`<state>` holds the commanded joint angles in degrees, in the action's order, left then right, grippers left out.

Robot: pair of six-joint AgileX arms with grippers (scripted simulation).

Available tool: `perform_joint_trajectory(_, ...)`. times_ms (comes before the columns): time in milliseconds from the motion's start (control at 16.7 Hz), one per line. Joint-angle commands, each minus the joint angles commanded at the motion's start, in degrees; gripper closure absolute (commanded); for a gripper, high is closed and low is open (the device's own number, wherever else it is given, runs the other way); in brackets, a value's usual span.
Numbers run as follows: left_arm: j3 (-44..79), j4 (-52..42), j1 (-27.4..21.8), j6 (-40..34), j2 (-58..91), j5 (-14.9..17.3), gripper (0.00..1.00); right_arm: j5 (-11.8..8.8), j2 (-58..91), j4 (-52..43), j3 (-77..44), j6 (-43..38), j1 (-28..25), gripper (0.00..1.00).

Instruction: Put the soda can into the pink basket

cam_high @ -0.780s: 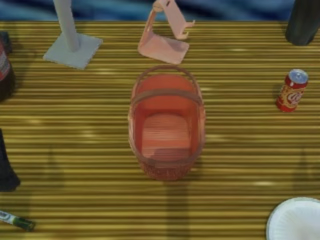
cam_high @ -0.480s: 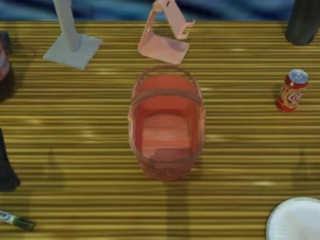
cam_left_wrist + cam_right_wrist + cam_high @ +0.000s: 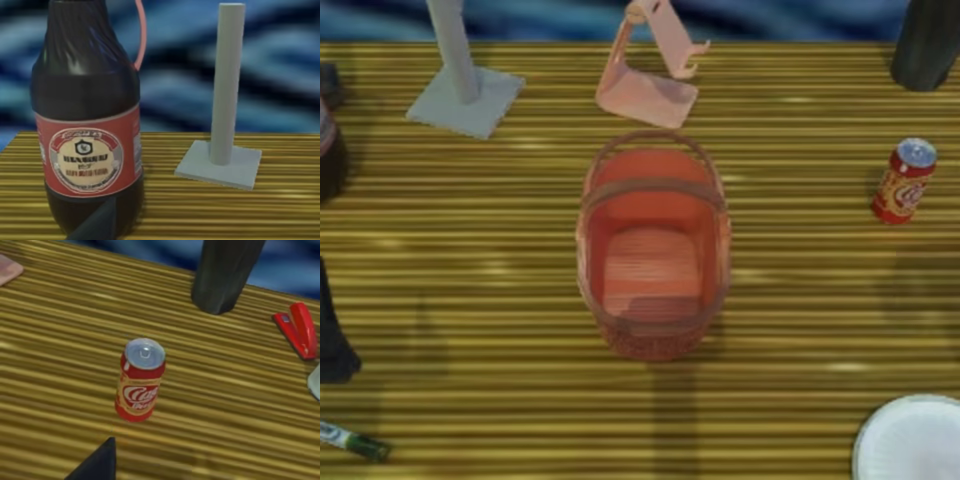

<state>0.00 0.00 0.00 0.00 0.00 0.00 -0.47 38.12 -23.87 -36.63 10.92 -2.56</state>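
Against the frame 0.8 s back, the soda can [image 3: 904, 181] and pink basket [image 3: 653, 245] have not moved in the top view. The one change I note: the dark bottle [image 3: 330, 150] at the table's left edge shows slightly less of itself.

The can stands upright near the table's right edge, well apart from the basket. Its long axis is vertical and its silver top faces up. In the right wrist view the can [image 3: 140, 379] shows its white script logo to the camera.

The basket sits mid-table, long axis running toward the far edge, hoop handle [image 3: 654, 187] arching across it.

Right gripper: only a dark tip [image 3: 97, 464] shows in its wrist view, near the can, not touching. I cannot tell how the jaws stand.

Left gripper: a dark tip [image 3: 100, 222] in front of the bottle [image 3: 87, 117]; jaw state also not discernible.
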Motion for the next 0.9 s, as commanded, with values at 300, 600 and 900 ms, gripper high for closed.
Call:
perform_joint_trajectory(300, 0.0, 0.0, 0.0, 0.0, 0.0, 0.0, 0.00, 0.4, 33.2, -18.7, -30.1, 8.4, -1.2, 0.00)
perform_joint_trajectory(600, 0.0, 0.0, 0.0, 0.0, 0.0, 0.0, 0.00, 0.8, 65.7, -36.5, -59.7, 16.5, -2.3, 0.00)
perform_joint_trajectory(900, 0.0, 0.0, 0.0, 0.0, 0.0, 0.0, 0.00, 0.9, 89.6, -49.7, -81.8, 22.5, -3.4, 0.00)
